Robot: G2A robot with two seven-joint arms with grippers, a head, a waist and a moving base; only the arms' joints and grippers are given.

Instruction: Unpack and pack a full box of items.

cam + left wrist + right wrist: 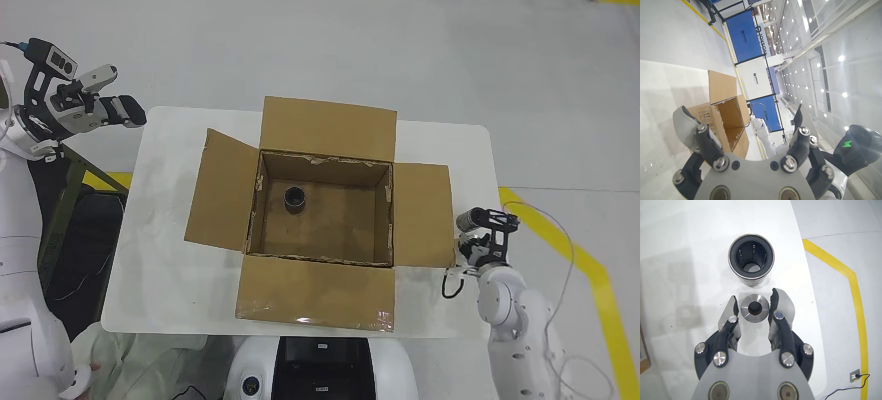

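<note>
An open cardboard box (328, 125) stands in the middle of the white table (160, 250), all flaps folded out. One dark ring-shaped cylinder (294, 199) stands on the box floor near its far left corner. To the right of the box my right gripper (480, 225) is low over the table. In the right wrist view it (754, 295) is closing around a small steel collet (755, 308) that stands upright on the table. Just beyond stands a black and steel linear bearing (751, 260). My left gripper (125, 108) hangs open and empty off the table's far left corner, with the box (723, 89) beyond it (740, 109).
Bare tabletop lies on both sides of the box. The table's right edge runs close to the two metal parts, with a yellow floor line (851, 273) past it. A corner of the box (643, 351) is near the right gripper.
</note>
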